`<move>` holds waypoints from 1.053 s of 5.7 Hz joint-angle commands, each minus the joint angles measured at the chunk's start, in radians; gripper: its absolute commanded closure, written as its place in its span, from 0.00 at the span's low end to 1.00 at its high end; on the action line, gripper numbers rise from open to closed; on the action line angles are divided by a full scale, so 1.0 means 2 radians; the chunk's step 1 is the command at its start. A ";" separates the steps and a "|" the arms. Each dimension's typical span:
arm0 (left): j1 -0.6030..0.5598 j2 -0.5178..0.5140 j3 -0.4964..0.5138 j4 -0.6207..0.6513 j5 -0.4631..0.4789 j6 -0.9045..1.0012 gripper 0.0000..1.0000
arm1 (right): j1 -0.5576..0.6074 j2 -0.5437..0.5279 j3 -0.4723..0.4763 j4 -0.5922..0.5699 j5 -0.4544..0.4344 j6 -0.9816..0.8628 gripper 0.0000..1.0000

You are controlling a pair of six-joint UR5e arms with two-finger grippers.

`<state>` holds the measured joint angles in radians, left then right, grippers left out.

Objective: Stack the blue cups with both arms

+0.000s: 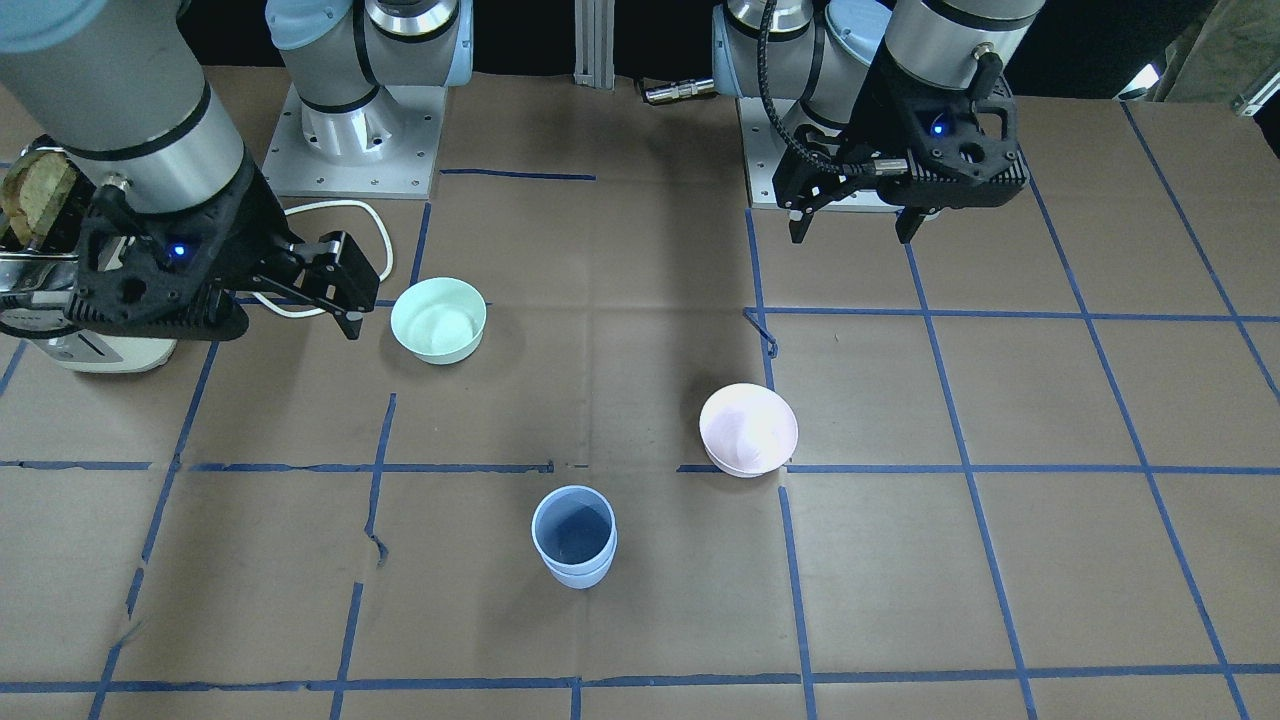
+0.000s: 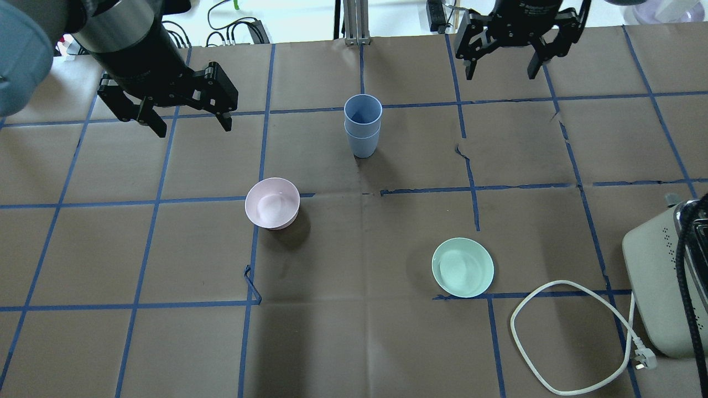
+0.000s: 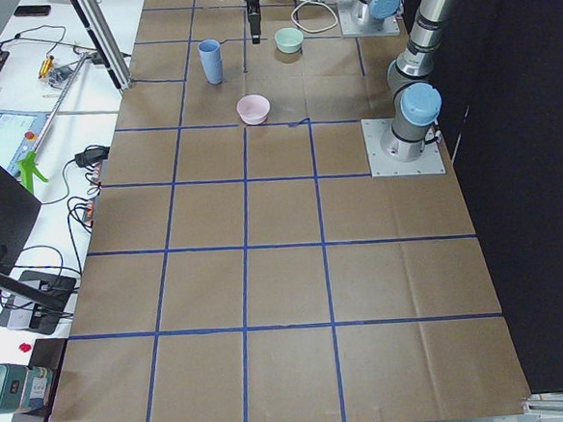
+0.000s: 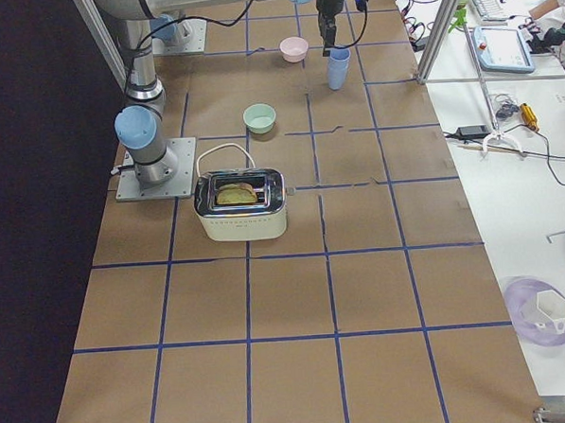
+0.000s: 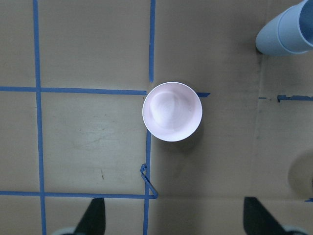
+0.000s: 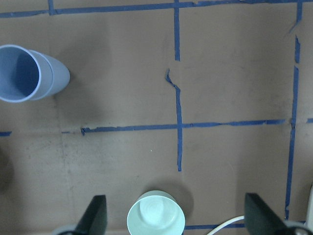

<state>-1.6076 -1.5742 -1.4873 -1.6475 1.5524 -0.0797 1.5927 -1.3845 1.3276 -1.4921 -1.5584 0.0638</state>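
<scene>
The two blue cups (image 1: pixel 574 540) stand upright, one nested inside the other, near the table's middle on the far side from the robot. They also show in the overhead view (image 2: pixel 362 127), the left wrist view (image 5: pixel 288 32) and the right wrist view (image 6: pixel 29 73). My left gripper (image 2: pixel 193 128) hangs open and empty above the table, well to the left of the cups; it also shows in the front view (image 1: pixel 852 232). My right gripper (image 2: pixel 502 74) is open and empty, raised to the right of the cups; it also shows in the front view (image 1: pixel 345 300).
A pale pink bowl (image 2: pixel 272 203) stands below the left gripper's camera (image 5: pixel 172 111). A mint-green bowl (image 2: pixel 462 267) stands on the right side (image 6: pixel 156 215). A toaster (image 2: pixel 664 287) with a white cable (image 2: pixel 553 287) is at the near right edge.
</scene>
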 commanded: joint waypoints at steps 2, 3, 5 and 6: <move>0.000 0.000 0.000 0.000 0.000 0.000 0.02 | -0.025 -0.024 0.036 -0.003 -0.004 -0.014 0.00; 0.000 0.001 0.000 0.000 0.000 0.001 0.02 | -0.026 -0.024 0.037 -0.003 -0.004 -0.014 0.00; 0.000 0.001 0.000 0.000 0.000 0.000 0.02 | -0.026 -0.024 0.037 -0.003 -0.003 -0.014 0.00; 0.000 0.001 0.000 0.000 0.000 0.001 0.02 | -0.026 -0.024 0.037 -0.003 -0.003 -0.014 0.00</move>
